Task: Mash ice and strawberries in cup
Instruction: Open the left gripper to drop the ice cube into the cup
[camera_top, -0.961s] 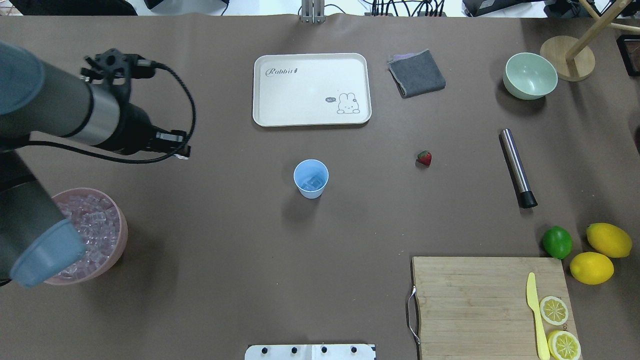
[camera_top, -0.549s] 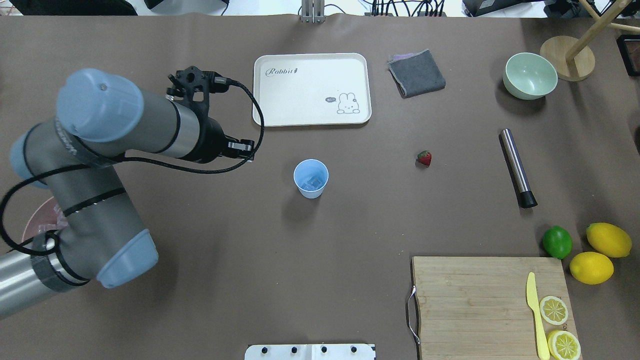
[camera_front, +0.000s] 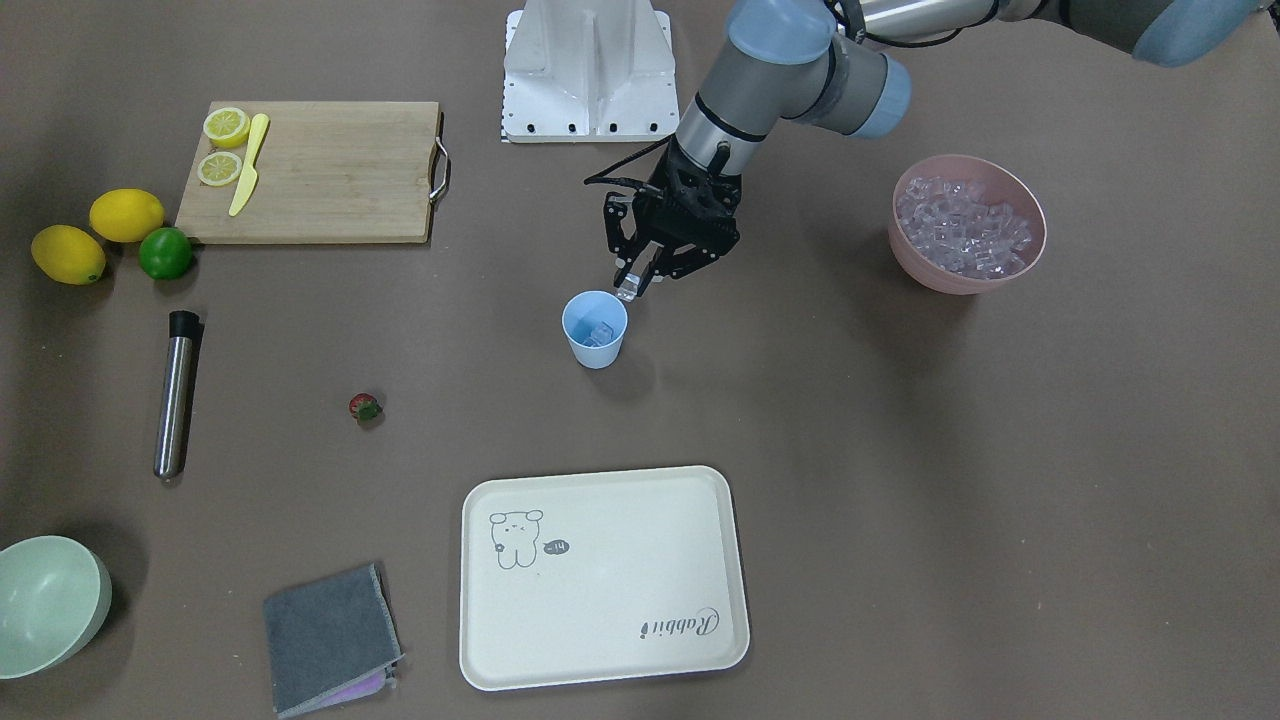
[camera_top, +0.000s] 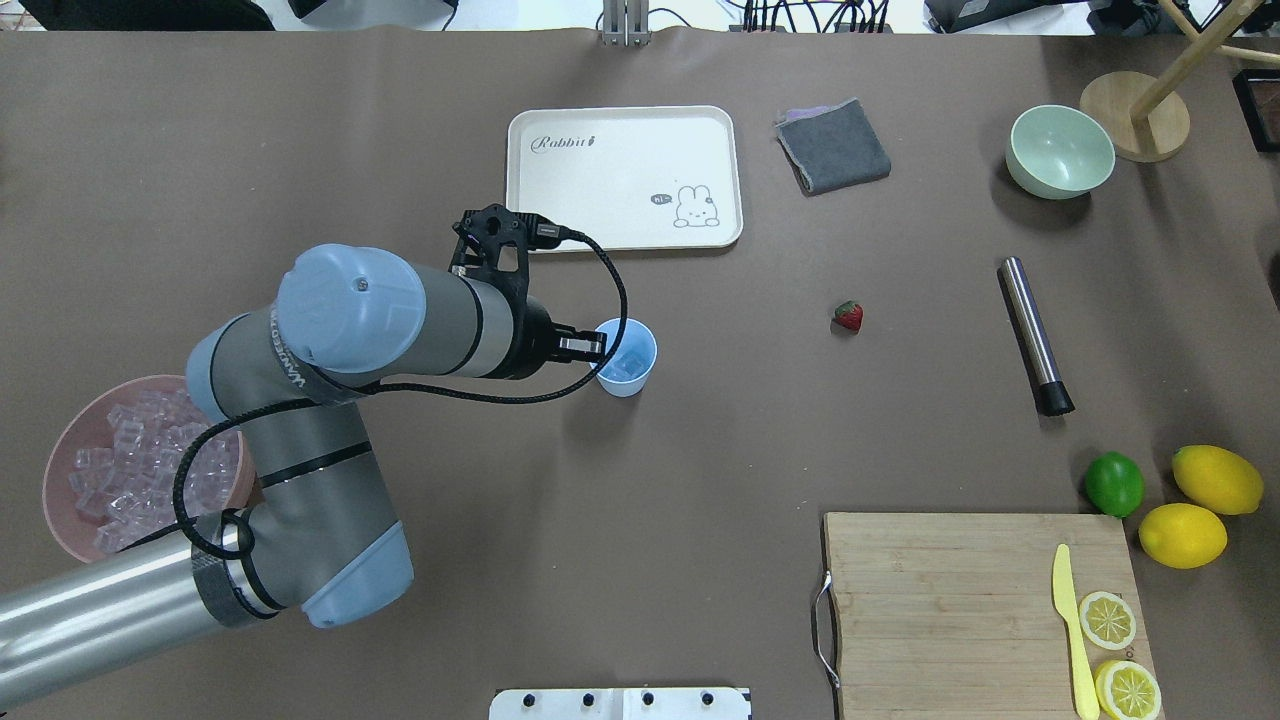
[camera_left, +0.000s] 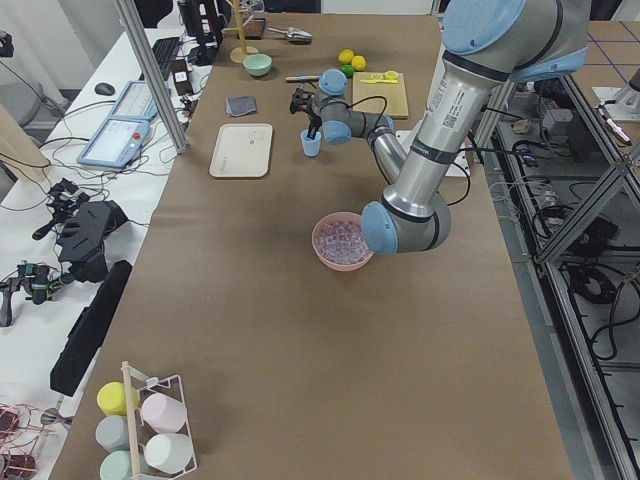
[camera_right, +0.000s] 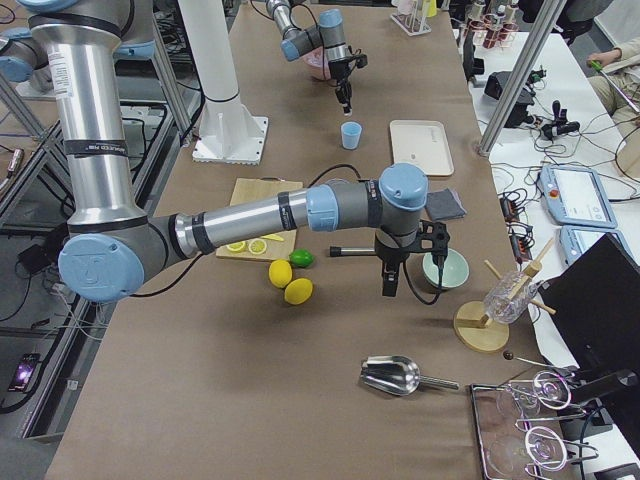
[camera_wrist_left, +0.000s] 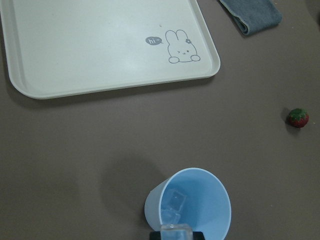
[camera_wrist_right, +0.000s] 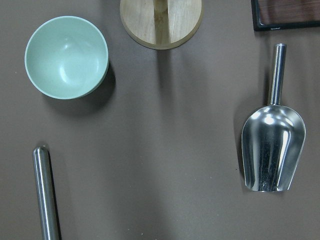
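Note:
The light blue cup (camera_top: 628, 362) stands mid-table with a few ice cubes (camera_wrist_left: 174, 200) inside; it also shows in the front view (camera_front: 594, 330) and the left wrist view (camera_wrist_left: 200, 200). My left gripper (camera_front: 628, 290) is shut on one clear ice cube (camera_wrist_left: 176, 231) and holds it just above the cup's near rim. More ice (camera_front: 962, 225) fills the pink bowl (camera_front: 935, 278). The small red strawberry (camera_top: 848, 316) lies on the table to the right of the cup, and shows in the left wrist view (camera_wrist_left: 298, 117). My right gripper (camera_right: 388, 285) hangs near the pale green bowl; I cannot tell if it is open.
A white rabbit tray (camera_top: 620, 175) lies behind the cup. A steel muddler (camera_top: 1035, 335), grey cloth (camera_top: 833, 146), pale green bowl (camera_top: 1060, 150), lime (camera_top: 1114, 484), lemons and a cutting board (camera_top: 950, 610) are on the right. A metal scoop (camera_wrist_right: 272, 145) lies beyond.
My left arm has swung right from over the pink bowl to the cup. The cup and strawberry have not moved.

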